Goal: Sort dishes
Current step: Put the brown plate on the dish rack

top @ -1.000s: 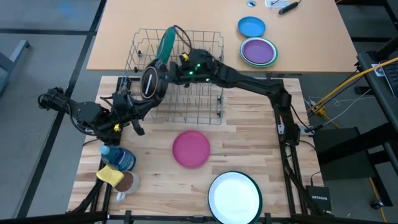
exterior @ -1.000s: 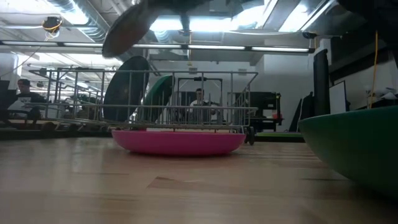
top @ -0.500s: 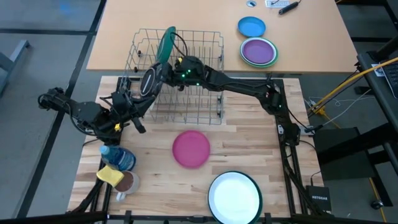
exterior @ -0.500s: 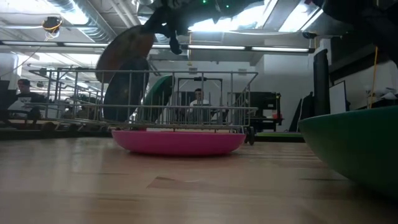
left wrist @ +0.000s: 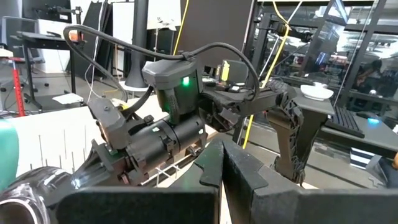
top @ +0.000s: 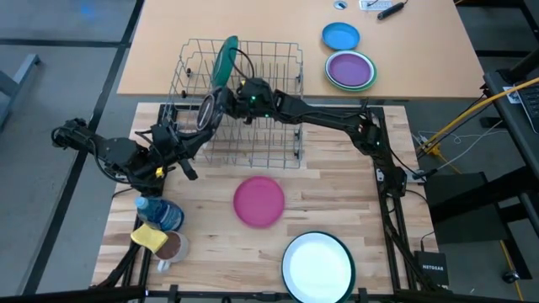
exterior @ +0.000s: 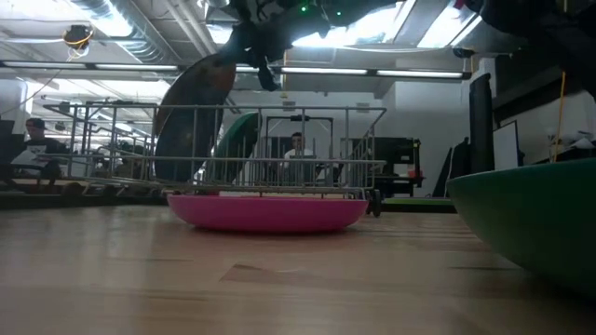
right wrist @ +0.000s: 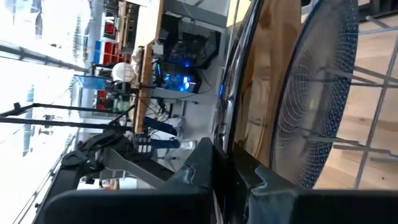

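The right hand (top: 221,103) pinches a brown plate (top: 205,112) on edge at the wire rack's (top: 253,135) 9 o'clock side; only the right wrist view shows the blue lattice face (right wrist: 317,106) of another plate, already in the rack beside it. The held plate stands steeper than a second ago. Left hand (top: 181,143) waits pressed together. Pink plate (top: 258,201) lies mid-bench.

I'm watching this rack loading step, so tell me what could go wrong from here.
The right gripper holds the brown plate on edge over the wire rack; it could catch a wire and tip instead of slotting. The green dish stands nearby and might get knocked. The left gripper sits beside the rack, so the arms could touch.
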{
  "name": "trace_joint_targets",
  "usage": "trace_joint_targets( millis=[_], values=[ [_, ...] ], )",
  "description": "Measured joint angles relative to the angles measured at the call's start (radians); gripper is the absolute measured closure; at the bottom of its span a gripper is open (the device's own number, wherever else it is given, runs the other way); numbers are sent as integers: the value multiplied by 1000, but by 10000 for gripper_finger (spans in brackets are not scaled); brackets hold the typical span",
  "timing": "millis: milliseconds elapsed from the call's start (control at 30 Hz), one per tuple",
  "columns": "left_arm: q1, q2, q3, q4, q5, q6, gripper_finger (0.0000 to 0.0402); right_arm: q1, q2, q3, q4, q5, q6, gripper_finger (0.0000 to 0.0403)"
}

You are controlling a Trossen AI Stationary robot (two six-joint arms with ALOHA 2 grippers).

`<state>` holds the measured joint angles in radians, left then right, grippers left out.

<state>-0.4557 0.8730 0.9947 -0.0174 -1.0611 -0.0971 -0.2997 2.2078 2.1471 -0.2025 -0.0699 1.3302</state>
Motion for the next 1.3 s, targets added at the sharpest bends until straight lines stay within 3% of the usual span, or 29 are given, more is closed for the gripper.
trace_joint_targets(
  millis=[733,967,1300],
  values=[
    [0,0,0,-1,0,0,402,0,1,2,-25,57,-3,387],
    [0,1,0,-1,0,0,402,-3,4,2,-40,77,-6,363],
    [0,1,0,-1,0,0,402,-1,4,2,-30,76,-5,374]
  ],
)
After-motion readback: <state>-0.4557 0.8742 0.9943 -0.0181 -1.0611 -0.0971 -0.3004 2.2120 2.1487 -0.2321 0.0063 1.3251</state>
